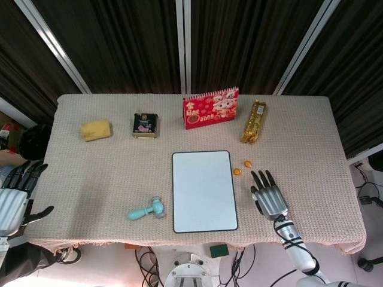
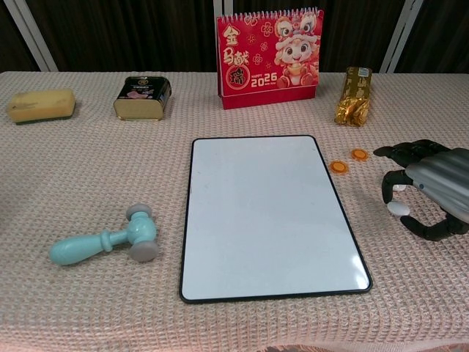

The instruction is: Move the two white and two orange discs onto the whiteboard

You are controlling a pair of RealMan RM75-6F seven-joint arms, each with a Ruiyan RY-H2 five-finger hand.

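My right hand (image 2: 429,187) arches over one white disc (image 2: 399,209), grasp uncertain; second white disc partly hidden; orange discs (image 2: 348,160) flat, glossy.

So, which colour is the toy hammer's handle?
Light teal; the toy hammer shows best in the chest view.

The head view looks almost straight down from high up and well back, so the whole table (image 1: 90,173) fits in frame with the dark curtain at the top and floor clutter along the bottom edge. The chest view sits much lower and closer at the near edge, facing across the table toward the curtain. Both catch the whiteboard (image 1: 204,191) (image 2: 270,214) mid-frame, the red calendar (image 1: 210,108) (image 2: 269,57) above it, and the right hand (image 1: 270,198) (image 2: 429,189).
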